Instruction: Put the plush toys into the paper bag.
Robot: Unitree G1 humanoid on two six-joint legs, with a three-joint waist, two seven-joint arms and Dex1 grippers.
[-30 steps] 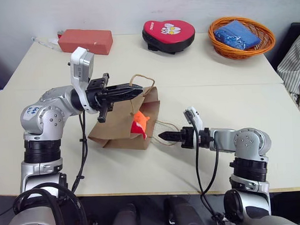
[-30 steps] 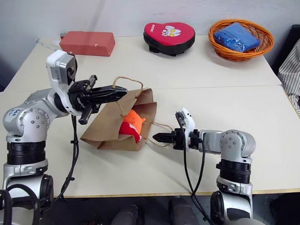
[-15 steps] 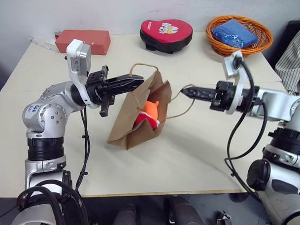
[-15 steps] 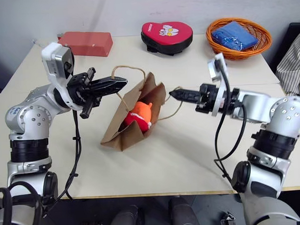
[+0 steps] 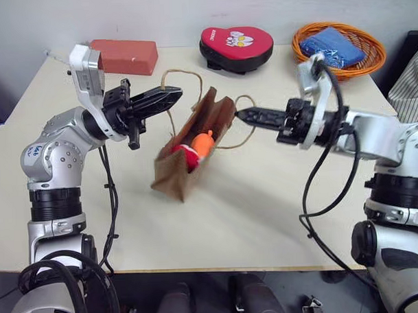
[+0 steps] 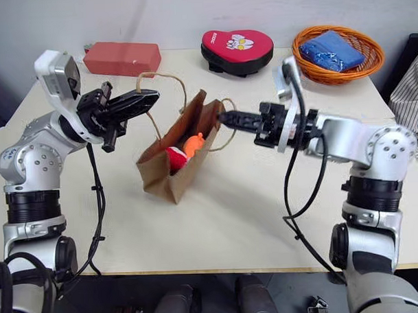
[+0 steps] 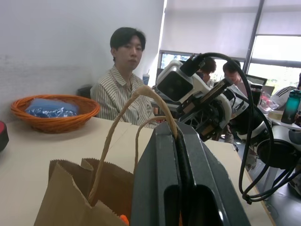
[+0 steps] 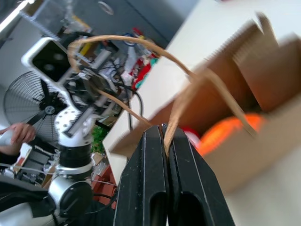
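Since 1 second ago the right gripper (image 5: 240,115) rose, clenched on 1 twine handle; left gripper (image 5: 174,96) clenched on the other; paper bag (image 5: 188,157) rests on the table between them, mouth up; both plush toys (image 5: 195,146) inside.

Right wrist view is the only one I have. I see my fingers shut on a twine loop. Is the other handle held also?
Observer: Yes. The left gripper is shut on the other twine handle of the paper bag.
Operator: Is the bag lifted or on the table?
Observer: Its bottom end rests on the table; its mouth is raised between the two grippers.
Operator: I see something orange inside. Are both toys in?
Observer: Both. The orange plush and the red ball plush sit inside the mouth.
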